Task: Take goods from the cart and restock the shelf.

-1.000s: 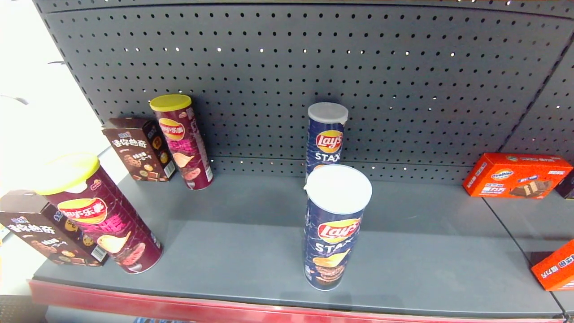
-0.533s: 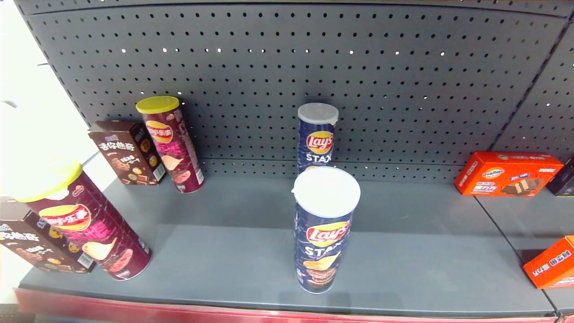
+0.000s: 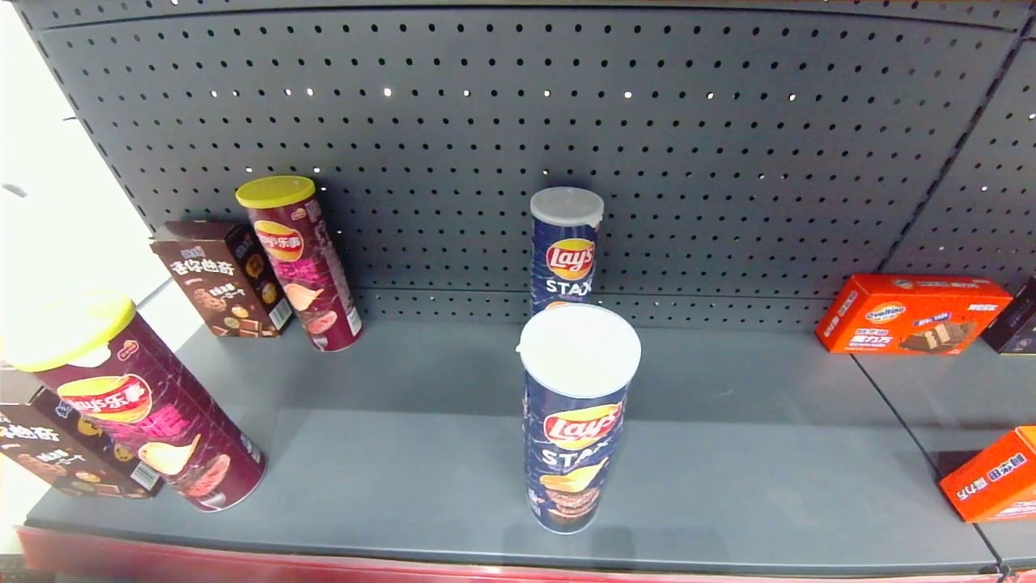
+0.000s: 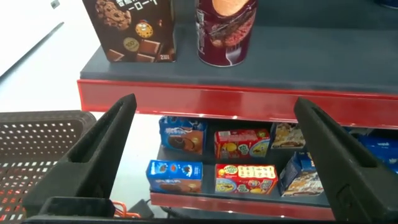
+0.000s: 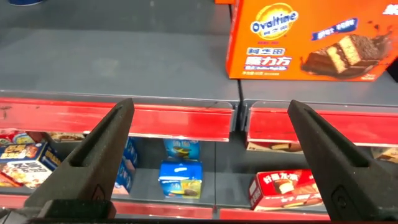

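The left claw (image 4: 214, 168) is spread wide and empty, facing the red front of the shelf (image 4: 323, 56), with the mesh cart (image 4: 37, 134) near it. The right claw (image 5: 211, 168) is also spread and empty, facing an orange box (image 5: 305, 40). In the head view the front blue can (image 3: 576, 437) stands centre frame, the rear blue can (image 3: 564, 251) behind it, and a maroon can (image 3: 154, 421) at lower left.

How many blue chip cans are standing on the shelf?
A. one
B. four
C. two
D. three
C: one blue can stands near the front of the shelf, and a second blue can stands right behind it, farther back.
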Robot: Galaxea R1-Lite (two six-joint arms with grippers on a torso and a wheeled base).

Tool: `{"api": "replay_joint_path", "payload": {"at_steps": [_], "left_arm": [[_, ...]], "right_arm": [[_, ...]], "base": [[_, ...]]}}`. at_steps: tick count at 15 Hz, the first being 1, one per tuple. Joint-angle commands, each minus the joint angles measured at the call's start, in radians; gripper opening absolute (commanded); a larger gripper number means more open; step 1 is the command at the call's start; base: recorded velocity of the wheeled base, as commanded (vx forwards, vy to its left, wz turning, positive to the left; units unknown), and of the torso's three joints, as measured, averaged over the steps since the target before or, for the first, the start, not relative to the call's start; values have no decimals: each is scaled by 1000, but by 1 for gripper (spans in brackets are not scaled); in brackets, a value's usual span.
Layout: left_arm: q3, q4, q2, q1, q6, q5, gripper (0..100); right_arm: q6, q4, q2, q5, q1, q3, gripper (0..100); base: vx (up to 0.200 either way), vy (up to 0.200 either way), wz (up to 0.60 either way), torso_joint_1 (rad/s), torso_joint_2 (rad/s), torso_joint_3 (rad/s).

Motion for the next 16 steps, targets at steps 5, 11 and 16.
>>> {"api": "replay_joint_path", "payload": {"at_steps": [5,11,16], "left_arm": [[0,0,0,0,1,0,100],[0,0,0,0,-1,0,100],[0,0,0,0,-2,3,100]], "right_arm": [[-1,-1,0,0,0,0,100],[-1,-1,0,0,0,0,100],[-1,-1,0,0,0,0,100]], "base": [[0,0,-240,1,0,-1],[0,0,0,0,0,0],[0,40,0,0,0,1]]}}
